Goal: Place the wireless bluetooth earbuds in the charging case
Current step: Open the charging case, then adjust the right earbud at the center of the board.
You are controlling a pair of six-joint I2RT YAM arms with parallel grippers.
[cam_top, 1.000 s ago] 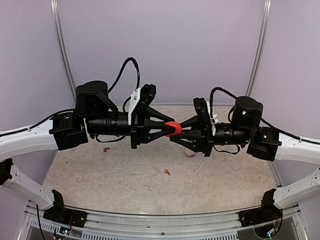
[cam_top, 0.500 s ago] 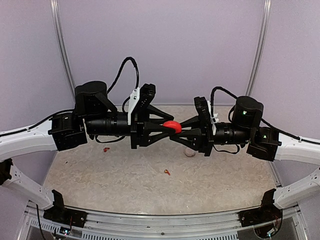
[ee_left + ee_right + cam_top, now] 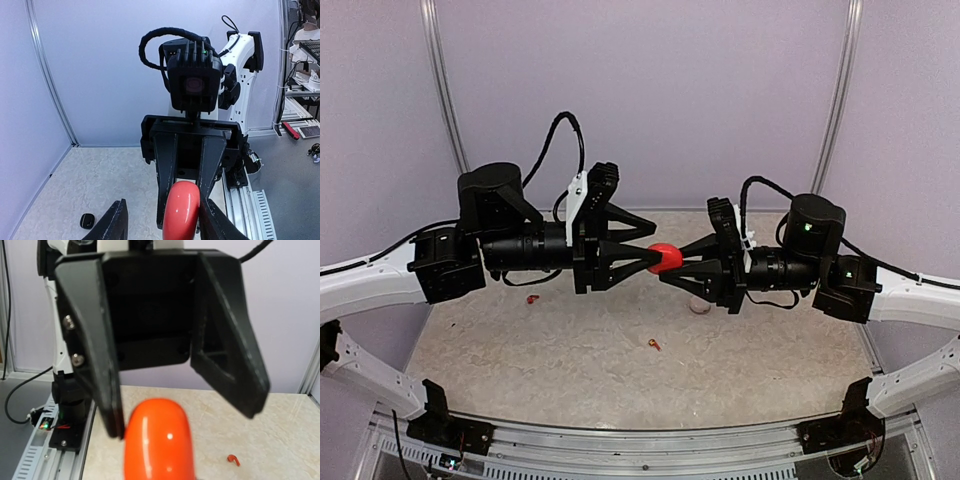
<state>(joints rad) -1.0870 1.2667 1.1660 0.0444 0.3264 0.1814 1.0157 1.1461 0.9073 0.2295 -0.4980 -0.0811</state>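
A red-orange charging case point(image 3: 663, 258) hangs in the air between my two grippers, its lid shut. My right gripper point(image 3: 672, 268) is shut on it; in the left wrist view its two fingers point(image 3: 167, 175) clamp the case point(image 3: 181, 210). My left gripper point(image 3: 652, 246) is open, its jaws spread wide on either side of the case, one fingertip touching it. A red-orange earbud point(image 3: 654, 345) lies on the table below, also in the right wrist view point(image 3: 233, 459). Another red-orange earbud point(image 3: 532, 298) lies under the left arm.
A pale round case point(image 3: 700, 305) sits on the table under the right gripper. A black case point(image 3: 87, 220) lies on the table in the left wrist view. Purple walls close in the back and sides of the marbled table point(image 3: 570, 360).
My left gripper has opened off the red case and drawn back a little to the left. The case stays held in my right gripper.
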